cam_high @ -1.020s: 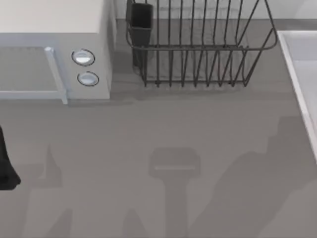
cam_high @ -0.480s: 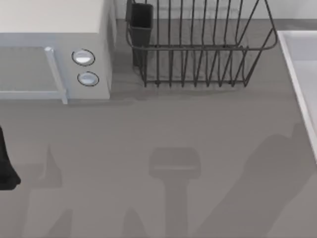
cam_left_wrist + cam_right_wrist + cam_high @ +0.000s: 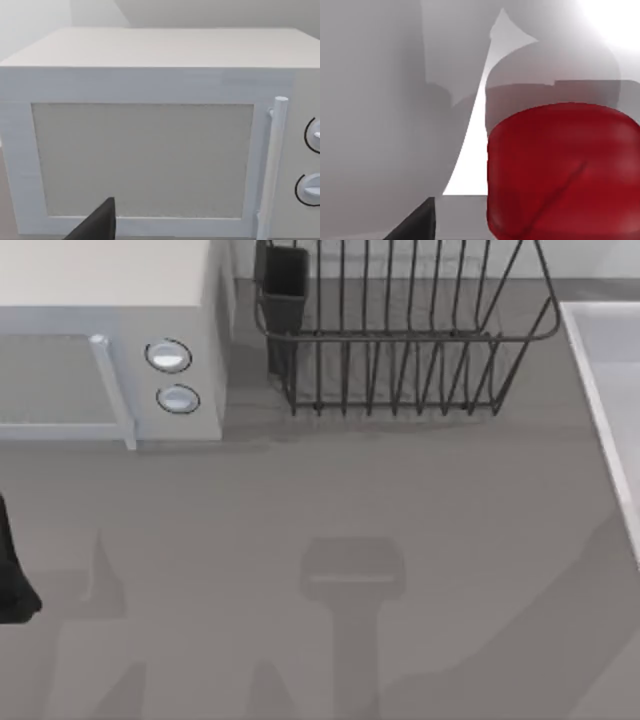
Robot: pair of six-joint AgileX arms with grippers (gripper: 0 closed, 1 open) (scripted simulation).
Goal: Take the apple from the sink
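You see the apple (image 3: 560, 170) lying in the sink (image 3: 380, 100), right beneath your right hand's camera. Whether either hand is wide or narrow, you cannot tell.

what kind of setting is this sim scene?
Most likely a kitchen counter. A white microwave with two round knobs stands at the top view's left, a dark wire dish rack behind the middle, and the pale rim of the sink at the right edge. The right wrist view looks closely at the red apple.
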